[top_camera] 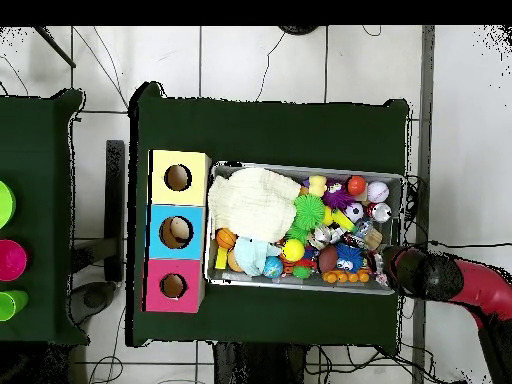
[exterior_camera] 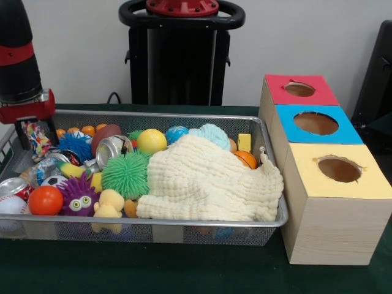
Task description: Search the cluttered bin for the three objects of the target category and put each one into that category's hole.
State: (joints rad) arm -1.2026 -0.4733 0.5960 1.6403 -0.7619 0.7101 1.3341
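The silver wire-mesh bin (exterior_camera: 277, 184) is full of toys and cans. My gripper (exterior_camera: 30, 131) hangs over the bin's back left corner. It is shut on a crinkly wrapper with multicoloured dots (exterior_camera: 38, 142), held at rim height. Another shiny crumpled wrapper (exterior_camera: 44, 168) lies in the bin below it, between cans. In the overhead view the arm (top_camera: 440, 277) covers the gripper at the bin's (top_camera: 300, 167) right end. A third wrapper does not show.
A cream cloth (exterior_camera: 208, 180) covers the bin's right half. Spiky balls (exterior_camera: 125, 174), a silver can (exterior_camera: 113, 147) and an orange ball (exterior_camera: 45, 200) fill the left half. Red (exterior_camera: 272, 86), blue (exterior_camera: 288, 119) and yellow (exterior_camera: 306, 171) boxes with holes stand to the right.
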